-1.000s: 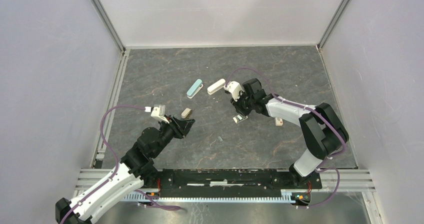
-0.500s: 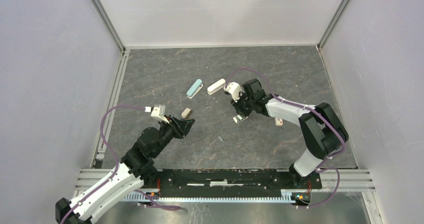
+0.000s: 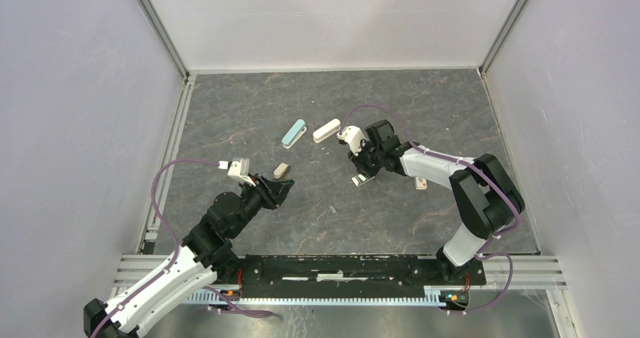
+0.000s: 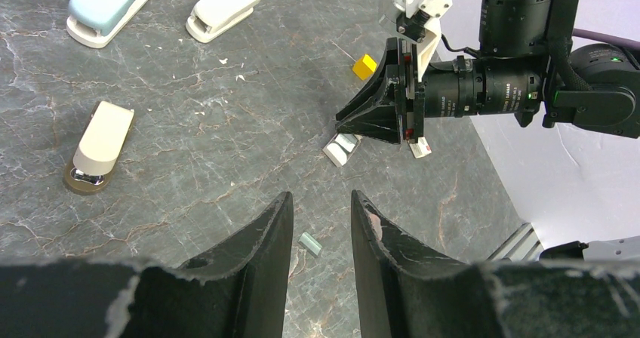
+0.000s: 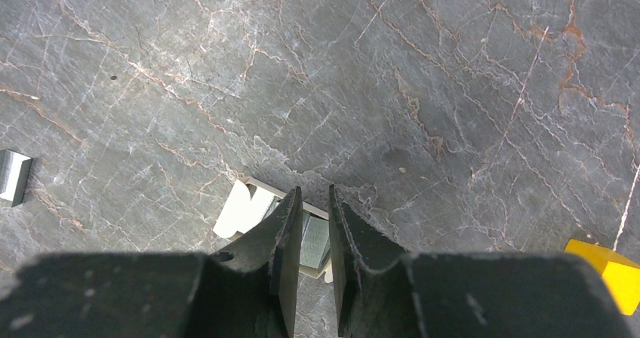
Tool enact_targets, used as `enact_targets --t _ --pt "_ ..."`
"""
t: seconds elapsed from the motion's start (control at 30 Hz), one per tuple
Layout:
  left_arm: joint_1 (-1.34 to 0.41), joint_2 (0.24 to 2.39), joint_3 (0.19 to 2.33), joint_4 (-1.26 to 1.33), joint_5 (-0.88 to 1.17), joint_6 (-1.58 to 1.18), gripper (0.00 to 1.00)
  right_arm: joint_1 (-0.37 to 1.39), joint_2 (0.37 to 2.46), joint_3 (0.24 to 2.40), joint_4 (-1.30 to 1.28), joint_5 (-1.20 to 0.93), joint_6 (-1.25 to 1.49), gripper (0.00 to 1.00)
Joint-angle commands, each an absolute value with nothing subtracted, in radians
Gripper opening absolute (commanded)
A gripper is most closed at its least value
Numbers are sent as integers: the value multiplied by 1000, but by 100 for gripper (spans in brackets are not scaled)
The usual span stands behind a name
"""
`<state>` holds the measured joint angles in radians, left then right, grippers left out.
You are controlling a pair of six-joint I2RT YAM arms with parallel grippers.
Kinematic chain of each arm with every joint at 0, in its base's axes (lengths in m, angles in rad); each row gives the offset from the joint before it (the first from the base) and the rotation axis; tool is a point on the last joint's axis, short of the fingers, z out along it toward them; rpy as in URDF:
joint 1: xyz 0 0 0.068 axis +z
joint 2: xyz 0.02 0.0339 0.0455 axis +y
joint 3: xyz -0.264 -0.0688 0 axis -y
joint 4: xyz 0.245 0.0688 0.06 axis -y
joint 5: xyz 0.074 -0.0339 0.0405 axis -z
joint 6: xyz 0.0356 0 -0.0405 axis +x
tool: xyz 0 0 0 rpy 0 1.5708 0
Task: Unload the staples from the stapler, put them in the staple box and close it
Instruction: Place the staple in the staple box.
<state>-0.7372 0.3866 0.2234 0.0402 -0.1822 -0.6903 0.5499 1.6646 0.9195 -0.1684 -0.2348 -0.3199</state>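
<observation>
The staples are lying on the worktop toward its near edge. The leftmost stapler is sitting behind them, leftward.

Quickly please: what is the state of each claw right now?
Left claw: open, holding nothing.
Right claw: nearly closed, its tips at the small white box; whether it grips the box cannot be told.

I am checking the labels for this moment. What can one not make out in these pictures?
- Right wrist view: the right gripper hides part of the small white item; whether it is held is unclear.
- Right wrist view: the frame edge cuts the yellow block.
- Top view: the staples are too small for detail.
</observation>
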Motion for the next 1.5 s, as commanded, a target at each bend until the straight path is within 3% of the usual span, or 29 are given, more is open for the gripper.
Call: enact_targets --t 0.0,0.87,1.17,1.47 --pt "-742 376 255 51 -196 -715 41 555 1659 937 -166 -249 -330 25" --pt "-741 367 262 38 -198 -713 41 550 1598 896 -164 -246 -355 25" --pt "-740 367 265 35 -199 -711 41 551 1586 885 -184 -259 -379 29" --pt "-741 371 268 35 -198 -712 41 551 1577 879 -185 -259 -387 42"
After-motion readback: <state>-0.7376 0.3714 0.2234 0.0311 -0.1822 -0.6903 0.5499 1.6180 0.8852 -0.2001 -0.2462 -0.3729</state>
